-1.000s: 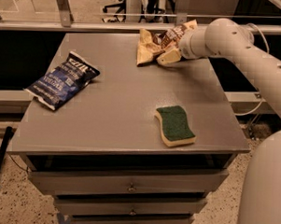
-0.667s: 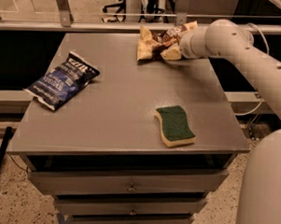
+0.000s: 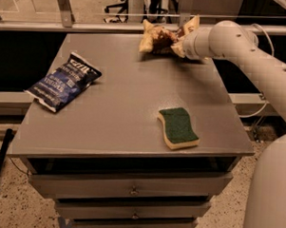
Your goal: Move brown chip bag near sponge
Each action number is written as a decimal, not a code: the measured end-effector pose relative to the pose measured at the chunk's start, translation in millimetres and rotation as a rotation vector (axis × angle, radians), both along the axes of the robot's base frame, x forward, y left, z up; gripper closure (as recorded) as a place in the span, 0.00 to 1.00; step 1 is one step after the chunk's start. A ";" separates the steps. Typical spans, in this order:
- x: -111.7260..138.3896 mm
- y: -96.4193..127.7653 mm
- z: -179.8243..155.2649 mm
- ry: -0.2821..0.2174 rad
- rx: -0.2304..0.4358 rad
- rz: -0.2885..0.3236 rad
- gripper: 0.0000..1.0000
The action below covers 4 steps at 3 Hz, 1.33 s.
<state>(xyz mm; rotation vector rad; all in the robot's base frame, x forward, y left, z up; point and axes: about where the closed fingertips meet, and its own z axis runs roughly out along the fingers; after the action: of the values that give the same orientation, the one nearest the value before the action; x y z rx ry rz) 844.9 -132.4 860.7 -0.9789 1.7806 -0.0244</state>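
Note:
The brown chip bag (image 3: 155, 38), crinkled with a dark middle and tan ends, rests at the far edge of the grey table (image 3: 119, 115). My gripper (image 3: 178, 41) is at the bag's right end, shut on it, with the white arm reaching in from the right. The sponge (image 3: 178, 127), dark green top over pale yellow foam, lies flat near the table's front right, well in front of the bag and apart from it.
A dark blue chip bag (image 3: 63, 80) lies at the table's left side. Drawers (image 3: 130, 187) sit under the tabletop. A rail and glass barrier (image 3: 90, 18) run behind the table. The robot's white body (image 3: 272, 197) is at the lower right.
The gripper has closed on the brown chip bag at the table's far edge. The sponge and the blue bag have not moved.

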 end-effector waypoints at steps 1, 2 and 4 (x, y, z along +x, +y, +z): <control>-5.2 1.7 6.1 -0.022 -0.018 0.013 1.00; -11.4 4.0 14.9 -0.046 -0.029 0.024 1.00; -46.2 5.5 54.7 -0.111 -0.027 0.063 1.00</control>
<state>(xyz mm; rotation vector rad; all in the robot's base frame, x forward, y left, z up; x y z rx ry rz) 798.7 -127.0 915.4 -1.0326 1.6509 -0.0625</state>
